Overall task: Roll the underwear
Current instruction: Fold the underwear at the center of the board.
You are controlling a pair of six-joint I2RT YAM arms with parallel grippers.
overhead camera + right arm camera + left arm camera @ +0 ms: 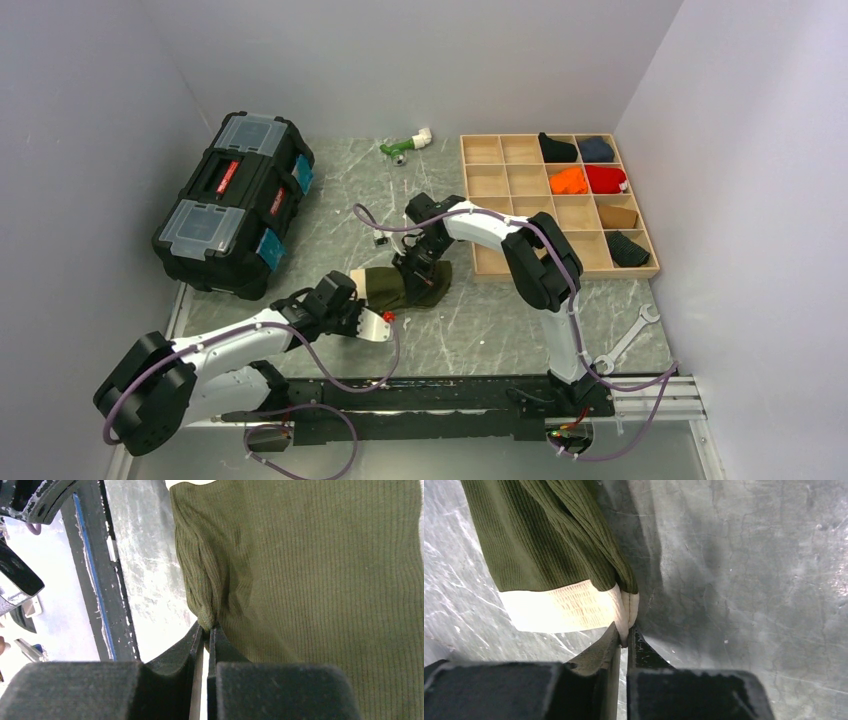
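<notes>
The underwear is dark olive-green ribbed cloth with a cream waistband, lying folded on the table between the two arms. My left gripper is shut on the folded cream waistband corner at the garment's left end. My right gripper is shut on a bunched fold of the green cloth at the middle of the garment's front edge. In the left wrist view the green body spreads up and left. In the right wrist view the cloth fills the right side.
A black toolbox stands at the back left. A wooden compartment tray with several rolled cloths stands at the right. A wrench lies near the right arm's base. A green-and-white fitting lies at the back. A metal camera bracket is fixed to the left gripper.
</notes>
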